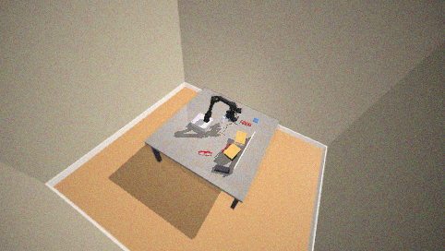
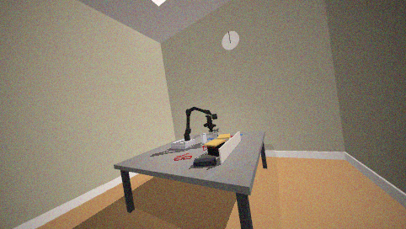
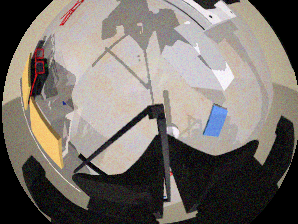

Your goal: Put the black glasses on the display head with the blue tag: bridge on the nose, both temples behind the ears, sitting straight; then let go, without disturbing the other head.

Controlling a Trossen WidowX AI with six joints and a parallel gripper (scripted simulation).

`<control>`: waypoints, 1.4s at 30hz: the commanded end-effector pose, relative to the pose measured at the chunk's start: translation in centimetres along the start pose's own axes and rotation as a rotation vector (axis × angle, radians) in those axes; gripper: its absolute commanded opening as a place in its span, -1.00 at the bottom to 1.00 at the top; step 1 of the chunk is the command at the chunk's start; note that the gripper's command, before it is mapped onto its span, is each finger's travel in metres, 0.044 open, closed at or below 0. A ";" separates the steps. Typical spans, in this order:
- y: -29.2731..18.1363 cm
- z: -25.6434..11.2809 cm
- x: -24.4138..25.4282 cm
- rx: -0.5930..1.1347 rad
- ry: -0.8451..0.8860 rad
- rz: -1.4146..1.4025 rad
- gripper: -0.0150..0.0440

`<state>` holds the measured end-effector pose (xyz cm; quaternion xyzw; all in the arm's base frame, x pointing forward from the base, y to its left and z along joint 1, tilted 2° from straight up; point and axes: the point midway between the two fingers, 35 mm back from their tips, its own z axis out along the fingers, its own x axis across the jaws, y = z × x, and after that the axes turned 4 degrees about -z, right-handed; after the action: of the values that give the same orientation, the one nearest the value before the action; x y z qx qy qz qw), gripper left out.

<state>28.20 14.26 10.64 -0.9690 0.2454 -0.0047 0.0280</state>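
The black glasses point(image 3: 155, 111) are held in my gripper point(image 3: 161, 138) point(image 1: 233, 119) point(image 2: 211, 128), which is shut on them and hangs above the far part of the table. Their dark bars spread out in front of the fingers in the wrist view. A pale upright shape point(image 1: 223, 122) point(image 2: 205, 137), seemingly a display head, stands close to the gripper. A flat blue patch point(image 3: 215, 120) lies to the right of the glasses in the wrist view. Another blue square point(image 1: 256, 120) lies farther right. The heads' faces and which blue patch is the tag cannot be told; the fingers partly hide that area.
Red glasses point(image 1: 205, 153) point(image 2: 183, 157) point(image 3: 71, 12) lie on the table point(image 1: 175, 140). Two yellow-topped blocks point(image 1: 241, 137) point(image 1: 232, 151) stand beside a long white panel point(image 2: 230, 146). A dark case point(image 1: 222, 169) point(image 2: 205, 161) lies near the edge. A red item point(image 1: 246, 123) lies beyond the blocks.
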 end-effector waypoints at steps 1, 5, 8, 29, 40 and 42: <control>-1.5 0.0 -1.4 -0.001 0.003 0.003 -0.49; -3.0 0.0 -3.2 0.001 0.001 0.003 -0.49; -4.0 0.0 -4.6 0.003 -0.001 0.004 -0.49; -6.0 4.3 -7.9 0.006 -0.005 0.004 -0.49; -6.0 6.0 -8.0 0.006 -0.006 0.004 -0.49; -6.2 6.0 -8.1 0.006 -0.006 0.004 -0.49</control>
<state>24.10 23.66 5.15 -0.9689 0.2454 -0.0004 0.0331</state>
